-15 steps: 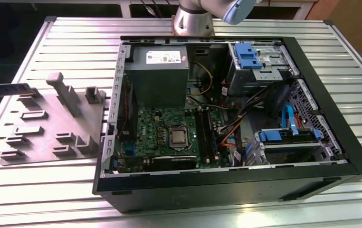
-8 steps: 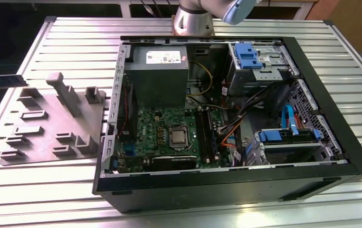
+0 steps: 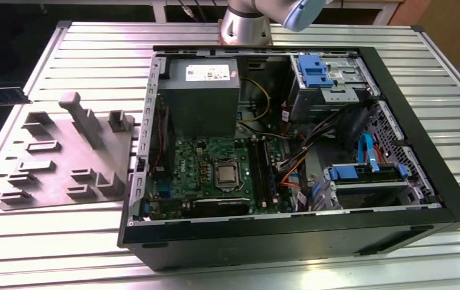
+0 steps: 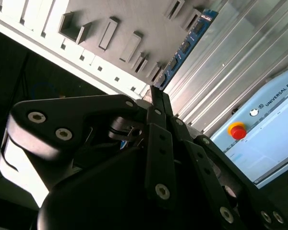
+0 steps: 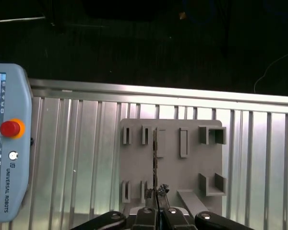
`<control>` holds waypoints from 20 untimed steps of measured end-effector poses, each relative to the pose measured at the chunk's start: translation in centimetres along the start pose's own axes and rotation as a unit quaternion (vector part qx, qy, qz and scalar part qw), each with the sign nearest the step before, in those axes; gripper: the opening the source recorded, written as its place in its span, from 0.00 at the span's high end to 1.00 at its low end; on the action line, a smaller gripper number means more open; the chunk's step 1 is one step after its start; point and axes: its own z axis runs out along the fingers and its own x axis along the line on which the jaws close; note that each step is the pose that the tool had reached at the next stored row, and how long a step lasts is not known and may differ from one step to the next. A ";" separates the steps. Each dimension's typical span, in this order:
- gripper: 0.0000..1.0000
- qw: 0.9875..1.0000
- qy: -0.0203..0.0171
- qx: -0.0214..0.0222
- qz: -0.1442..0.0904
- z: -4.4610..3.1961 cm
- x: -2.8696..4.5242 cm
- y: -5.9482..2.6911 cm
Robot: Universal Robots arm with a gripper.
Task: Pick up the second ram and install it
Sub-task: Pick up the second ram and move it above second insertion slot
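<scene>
- Claw [image 5: 156,200], black with linked metal fingers, is clenched near the middle of the second ram [image 4: 185,48], a long, thin, dark blue-green circuit-board stick with black chips. Both wrist views show this grip.
- Key relation: the ram's long axis lies level, crosswise to the claw's own downward reach, not in line with it.
- The first wrist view catches the ram edge-on as a thin dark line. The second wrist view sees its chip face.
- The ram is in the air and, as far as I can tell, touches nothing but the claw.
- Beyond the ram lies a flat grey plastic holder plate [image 3: 59,160] with raised slots and pockets. It rests on the ribbed aluminium surface [image 3: 93,48].
- In the exterior view the plate sits at 9 o'clock from the open black tower computer case [image 3: 423,136]. The silver arm base [image 3: 244,27] stands at the case's 12 o'clock.
- Inside the case is a green motherboard [image 3: 194,163]. Its long black plastic memory slots [image 3: 262,172] sit at 3 o'clock of the square metal processor socket [image 3: 226,174].
- The slots' long axis runs 12 to 6 in the exterior view.
- Judgement: the pick-up looks done and the install is not yet done. The ram hangs on the plate side, so the slots lie well apart from it, off toward the plate's 3 o'clock.
- Whether any slot already carries a stick is too dark to tell.
- A pale blue handheld controller with a red button [image 5: 14,158] lies on the surface near the plate.
</scene>
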 end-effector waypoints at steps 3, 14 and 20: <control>0.89 1.000 0.000 0.000 0.000 -0.03 0.00 -0.13; 0.89 1.000 0.000 0.000 0.003 -0.07 0.14 -2.75; 0.89 1.000 0.000 0.000 0.004 -0.05 0.23 -4.51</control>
